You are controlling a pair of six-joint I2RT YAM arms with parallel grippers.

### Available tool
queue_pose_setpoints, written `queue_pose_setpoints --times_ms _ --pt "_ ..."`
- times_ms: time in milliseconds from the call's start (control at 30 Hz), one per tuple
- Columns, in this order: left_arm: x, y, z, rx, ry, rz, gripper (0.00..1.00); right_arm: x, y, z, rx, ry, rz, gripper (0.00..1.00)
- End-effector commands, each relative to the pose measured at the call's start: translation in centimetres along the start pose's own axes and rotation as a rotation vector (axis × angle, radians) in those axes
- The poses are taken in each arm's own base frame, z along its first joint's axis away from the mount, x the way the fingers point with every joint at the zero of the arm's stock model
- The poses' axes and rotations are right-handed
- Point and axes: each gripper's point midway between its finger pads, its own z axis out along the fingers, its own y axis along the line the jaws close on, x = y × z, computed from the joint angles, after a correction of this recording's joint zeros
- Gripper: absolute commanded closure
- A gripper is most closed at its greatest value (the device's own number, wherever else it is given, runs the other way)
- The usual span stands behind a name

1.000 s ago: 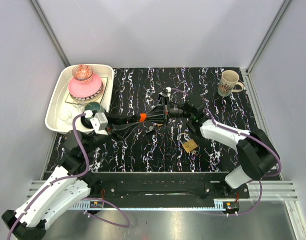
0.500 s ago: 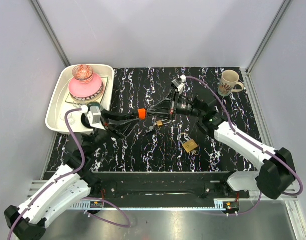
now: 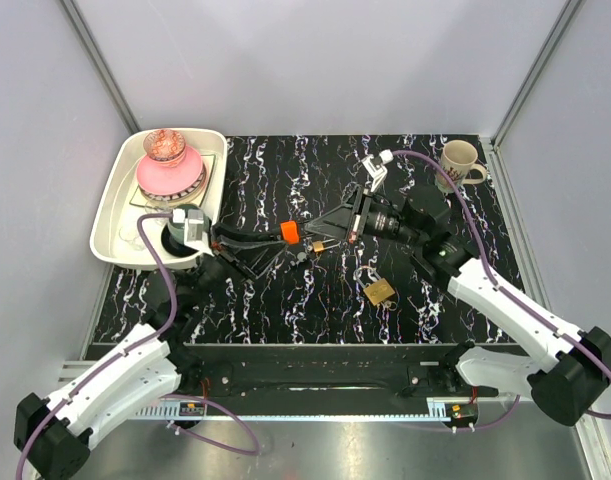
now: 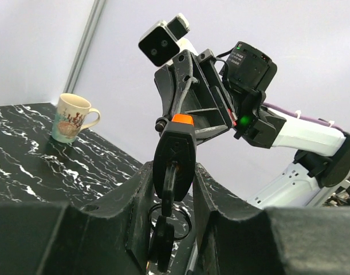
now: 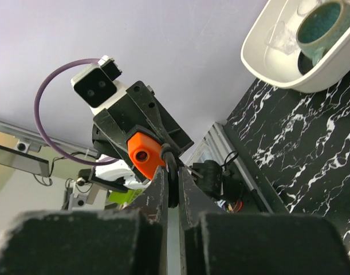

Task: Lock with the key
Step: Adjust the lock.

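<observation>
The left gripper (image 3: pixel 282 237) is clamped on the key (image 5: pixel 144 153), held in the air over the middle of the table. The right gripper (image 3: pixel 314 238) is pinched almost together on a thin dark loop (image 5: pixel 172 166). Keep the key still, line its blade up with the keyway, push it straight in, and turn it only once it is seated.

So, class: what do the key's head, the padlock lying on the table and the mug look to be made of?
Key head: probably plastic; solid bright orange, matte.
Padlock: likely a brass body, yellow-gold with a sheen; its silvery shackle looks like steel.
Mug: apparently glazed ceramic; cream, glossy, with a printed picture.
</observation>
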Motion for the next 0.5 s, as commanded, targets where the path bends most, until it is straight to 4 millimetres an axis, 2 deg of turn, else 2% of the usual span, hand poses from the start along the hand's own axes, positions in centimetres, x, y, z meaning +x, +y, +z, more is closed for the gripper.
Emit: queue_pose_setpoints --times_ms 0,467 --pt "-4.4 -0.9 0.5 0.029 -0.203 -0.006 1.00 -0.2 1.5 -1.3 -0.036 -0.031 -0.154 1.00" --pt "-4.1 -1.0 1.4 0.086 -0.226 -0.119 1.00 0.3 2.4 -2.8 -0.097 -0.073 -0.313 1.00"
